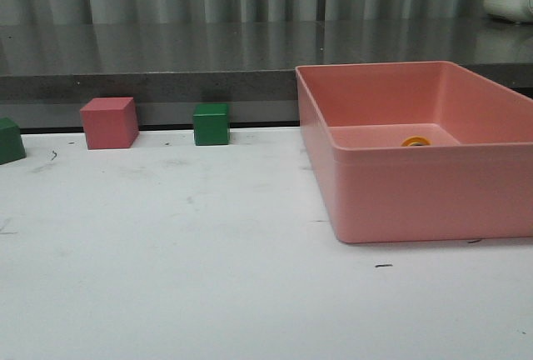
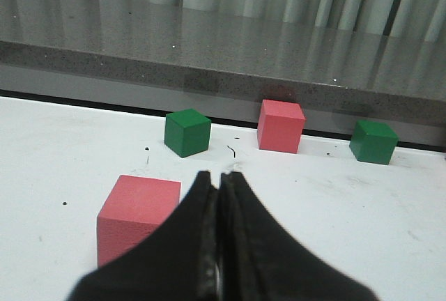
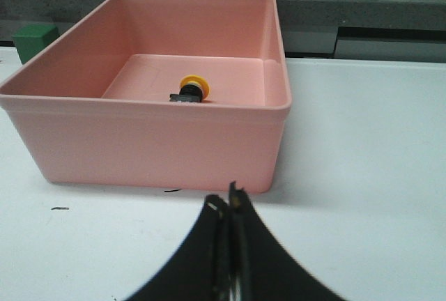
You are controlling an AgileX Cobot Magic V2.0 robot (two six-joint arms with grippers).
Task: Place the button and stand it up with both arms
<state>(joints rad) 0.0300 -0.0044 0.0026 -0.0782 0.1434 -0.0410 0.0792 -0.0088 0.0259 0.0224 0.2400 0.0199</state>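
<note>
The button (image 3: 189, 90) lies on its side on the floor of the pink bin (image 3: 146, 141), yellow-orange cap up toward the back, black body to the side. In the front view only its cap (image 1: 415, 141) shows over the bin's front wall (image 1: 433, 193). My right gripper (image 3: 227, 200) is shut and empty, over the white table just in front of the bin. My left gripper (image 2: 218, 179) is shut and empty, over the table beside a pink cube (image 2: 136, 214). Neither arm shows in the front view.
A pink cube (image 1: 109, 122) and a green cube (image 1: 211, 124) stand at the back of the table, another green cube (image 1: 10, 140) at the far left edge. The left wrist view shows two green cubes (image 2: 187, 132) (image 2: 373, 141) and two pink cubes (image 2: 280, 126). A dark ledge runs behind.
</note>
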